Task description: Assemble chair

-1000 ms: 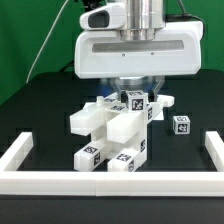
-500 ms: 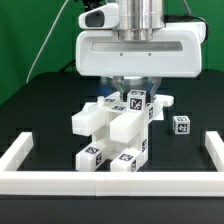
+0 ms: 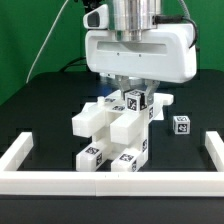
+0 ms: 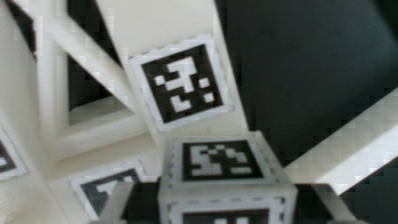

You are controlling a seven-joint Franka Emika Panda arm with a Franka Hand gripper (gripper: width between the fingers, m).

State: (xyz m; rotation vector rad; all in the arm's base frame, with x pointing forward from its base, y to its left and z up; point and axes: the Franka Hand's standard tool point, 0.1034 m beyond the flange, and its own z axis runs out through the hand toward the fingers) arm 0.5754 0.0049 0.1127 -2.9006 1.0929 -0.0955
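The chair (image 3: 112, 130) is seen partly joined: several white blocks are stacked into 1 cluster on the desk (image 3: 40, 110), directly beneath the pincer (image 3: 136, 90). 1 small tagged block (image 3: 181, 124) is left loose, apart from the cluster and off to the pincer's side, so more joining is judged to remain. The pincer is clamped on another small tagged block. Against 1.0 s ago, the arm's head (image 3: 140, 50) is still in the same place; the parts have shifted slightly.
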